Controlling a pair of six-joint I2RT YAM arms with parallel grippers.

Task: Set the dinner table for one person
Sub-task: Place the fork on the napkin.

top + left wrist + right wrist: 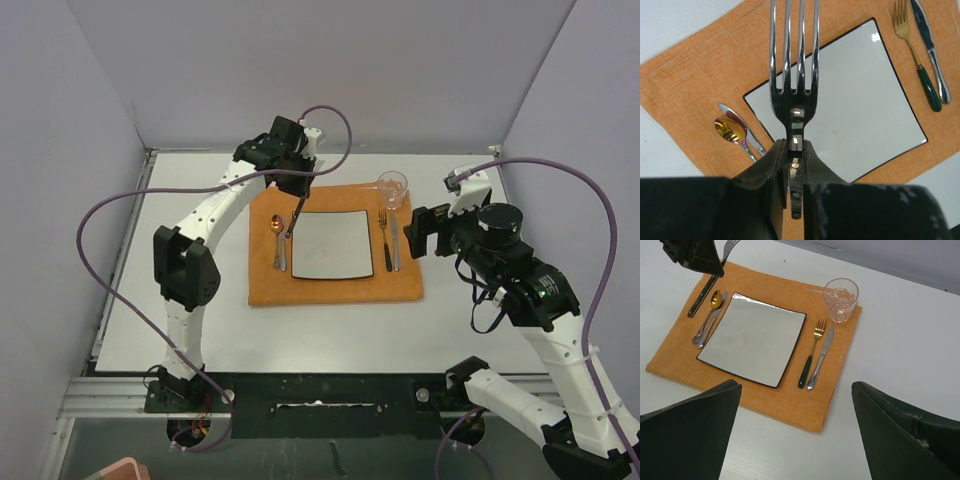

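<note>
The dinner table [200, 330] is a white top carrying an orange mat [340, 285] with a square white plate [330, 245]. My left gripper [795, 145] is shut on the black handle of a silver fork [794, 75], held tilted over the mat's left part, beside the plate's left edge. In the top view this fork [297, 215] slants down from the left gripper [298, 185]. A gold spoon [276, 228] and a silver utensil lie just left of the plate. My right gripper [795, 386] stands open and holds nothing, off the mat's right side.
A gold fork with a green handle [812, 352] and a silver knife [821, 357] lie right of the plate. A clear glass [841, 299] stands on the mat's far right corner. Grey walls close in the table on three sides.
</note>
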